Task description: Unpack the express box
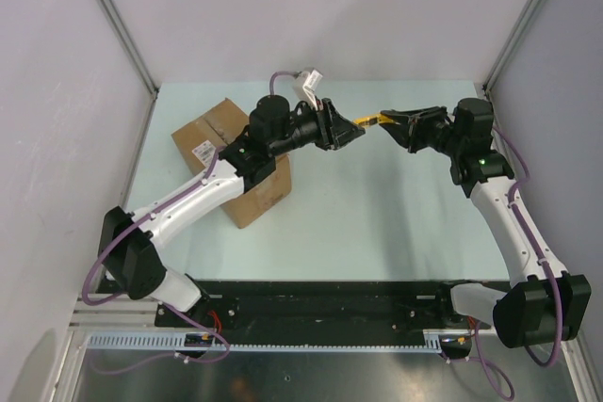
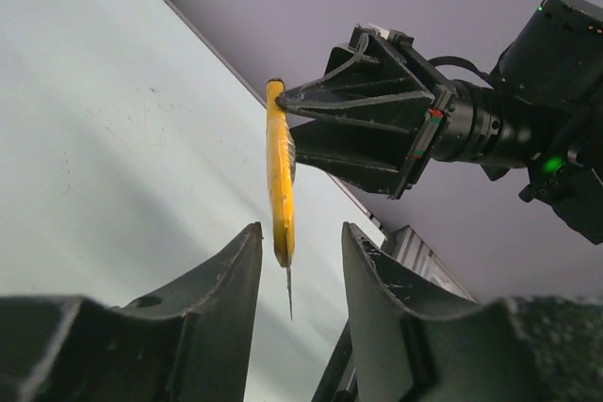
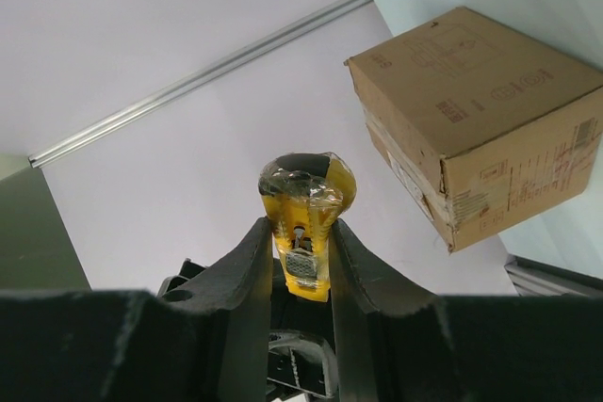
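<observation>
Handover is the step we read in this moment. The express box (image 1: 209, 129) sits on the table (image 1: 377, 223). Its flaps are shut and tape runs along its seam in the right wrist view (image 3: 480, 120), so we judge that nothing has been unpacked yet. Both grippers meet in the air to the right of the box, apart from it, and the left forearm reaches across the box's top to get there.

The right gripper (image 3: 301, 233) is clamped on the yellow utility knife (image 3: 303, 218), with its fingers pressed against the two flat sides of the handle. It grips the end away from the blade, which leaves the rest of the handle free for a second grasp.

The left gripper (image 2: 301, 237) holds nothing. Its jaws stand wide on either side of the knife's (image 2: 280, 176) lower end, with a gap showing on both sides. A thin blade sticks out of that end, down between the left fingers.

We take it the knife goes to the left arm because that arm is the one beside the box, well placed to slit the tape. The left jaws need to close on the yellow handle, clear of the bare blade, before the right gripper (image 1: 396, 121) lets go. Otherwise the knife could twist or drop.
</observation>
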